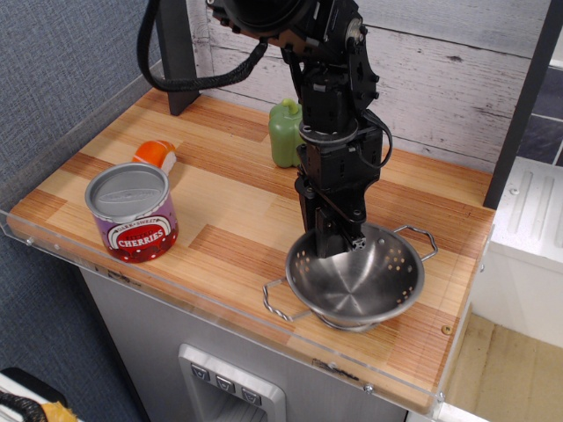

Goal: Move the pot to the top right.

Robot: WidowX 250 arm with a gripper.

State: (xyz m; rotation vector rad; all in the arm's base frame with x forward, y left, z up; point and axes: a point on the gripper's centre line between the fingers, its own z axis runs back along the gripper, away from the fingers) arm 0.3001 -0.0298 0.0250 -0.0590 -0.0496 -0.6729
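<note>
- A shiny round stainless-steel pot (361,283), pierced with small holes and fitted with two wire loop handles, is seen at the front right of the wooden table (220,220), close to the front edge.
- The pot appears tipped, its left side raised a little off the wood; whether it is fully lifted cannot be told.
- The black pincer (339,242) is lowered onto the pot's back-left rim from directly above, one finger inside the bowl; the rim seems to be pinched, though the contact is partly hidden.
- The pot lies just below and to the front right of the pincer; its handles run from front left to back right.
- The top right corner, judged to be the goal, lies behind the pot, past the arm.
- A green bell pepper (285,132) stands behind the arm.
- A small orange-and-white object (157,155) and a red-and-purple cherries can (133,211) are placed close together at the left.
</note>
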